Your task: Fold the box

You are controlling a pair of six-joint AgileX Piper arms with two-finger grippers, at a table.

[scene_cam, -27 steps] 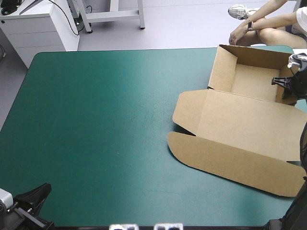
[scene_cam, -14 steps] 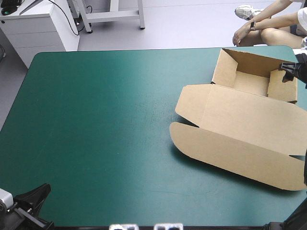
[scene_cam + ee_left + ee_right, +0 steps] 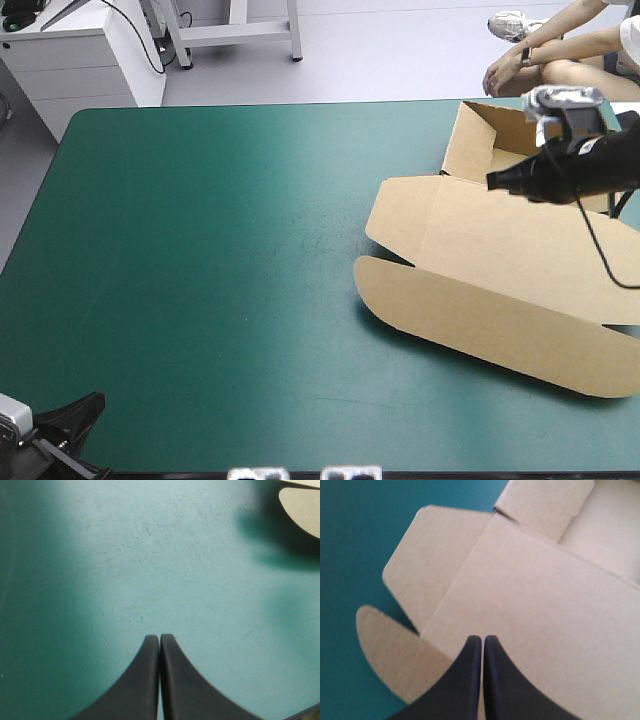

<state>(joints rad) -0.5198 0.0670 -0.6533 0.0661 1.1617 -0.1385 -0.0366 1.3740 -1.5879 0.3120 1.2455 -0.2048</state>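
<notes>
**Grippers both pinched closed, box lying open at the table's 2 to 3 o'clock**

Right gripper [image 3: 493,181] first: its two black fingers are pressed together into one point, with nothing between them. From above, it reaches in from the table's 3 o'clock side and points toward 9 o'clock. Its tip sits over the spot where the tray [image 3: 465,145] meets the lid [image 3: 540,255]. I can't tell whether the tip touches the board.

The brown box [image 3: 470,230] takes up the right part of the teal-green cover [image 3: 220,250], roughly from 1 to 4 o'clock. The tray end, walls up, is at 1 o'clock by the far edge. The lid lies flat on the near side of it. A long front flap [image 3: 480,325] with rounded ends runs along the lid's near edge, and a side flap [image 3: 400,215] sticks out toward 9 o'clock.

Right wrist view: the right gripper [image 3: 482,640] is over the lid [image 3: 545,605]. The side flap [image 3: 430,565] is at its 11 o'clock, the front flap's rounded end [image 3: 390,650] at its 9 o'clock, and a tray wall [image 3: 545,505] at its 1 o'clock. Bare cover [image 3: 355,540] shows beyond the flaps.

Left gripper [image 3: 95,400] is down at the table's 7 o'clock corner, well apart from the box. Its wrist view shows the left gripper [image 3: 160,638] with fingers closed tight and empty over bare cover [image 3: 150,555]. The front flap's rounded end [image 3: 302,507] is off at its 1 o'clock.
</notes>
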